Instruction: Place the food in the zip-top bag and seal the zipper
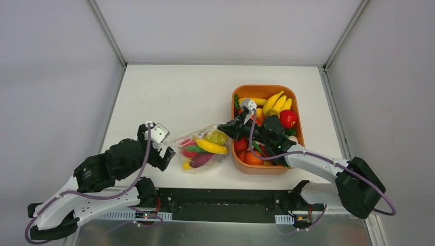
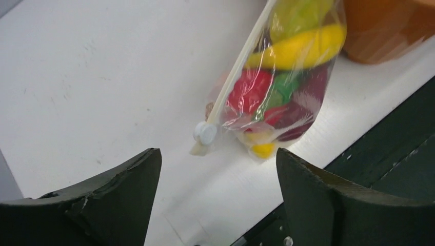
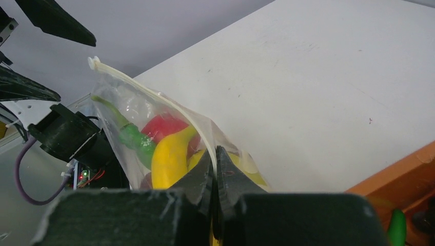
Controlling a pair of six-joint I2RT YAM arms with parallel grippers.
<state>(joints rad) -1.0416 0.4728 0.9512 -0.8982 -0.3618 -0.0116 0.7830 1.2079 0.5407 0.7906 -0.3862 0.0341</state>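
Right wrist view: the right gripper (image 3: 214, 160) is fully closed, its fingers meeting with no gap, and it pinches the top edge of the zip-top bag (image 3: 120, 110) at the zipper (image 3: 154, 92). From the pinch point the zipper runs up and to the left as a single whitish strip to its free end. Through the clear film the food (image 3: 166, 125) is visible inside the bag, including a yellow banana (image 3: 169, 154) and a green chilli (image 3: 131, 136).

Top external view: the bag hangs above the white table (image 1: 169, 92) just left of the orange tray (image 1: 259, 169), between the two grippers. The right arm reaches across the tray, which holds more toy fruit and vegetables.

Left wrist view: the left gripper (image 2: 216, 154) is spread wide and holds nothing — both fingers are clear of the bag. The near end of the zipper carries a white round slider tab (image 2: 205, 133), which sits just ahead of the gap between the fingers. A red piece (image 2: 249, 92) and further yellow and purple pieces press against the film. It cannot be told whether the zipper is pressed together along its whole length.
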